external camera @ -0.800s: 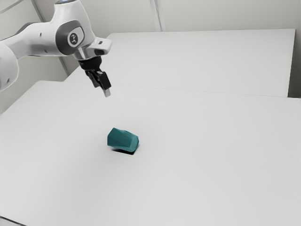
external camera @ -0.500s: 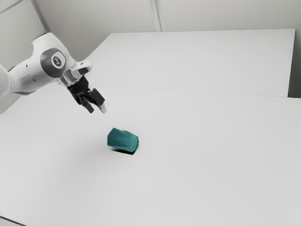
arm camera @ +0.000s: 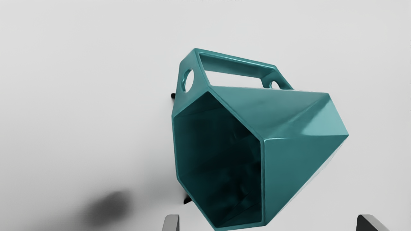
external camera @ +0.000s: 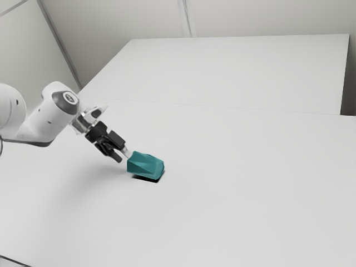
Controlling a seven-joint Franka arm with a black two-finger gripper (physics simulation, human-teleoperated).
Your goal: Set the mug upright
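A teal faceted mug (external camera: pixel 146 166) lies on its side on a pale table (external camera: pixel 245 189), in the same spot as in the earlier exterior views. What has changed is the arm (external camera: pixel 53 114): over the last moments it has swung down from well above the table, its hand tilting over to reach slantwise toward the exterior view's right. The black two-finger gripper (external camera: pixel 123 156) is now right beside the mug's end nearer the arm. Its fingers are wide apart, clamped on nothing; whether a fingertip brushes the mug, I cannot tell. In the wrist view, the mug's open mouth (arm camera: pixel 221 160) faces the gripper, with the angular handle (arm camera: pixel 239 61) along the side farther from the fingertips. The mug is not upright, so this looks like the end of the approach, with the real work still ahead. The next move probably calls for easing the fingers around the rim or wall, closing, then lifting and turning until the mouth points up. Pushing forward off-centre could slide or roll the mug, and the slanted facets may let it twist in the grip.
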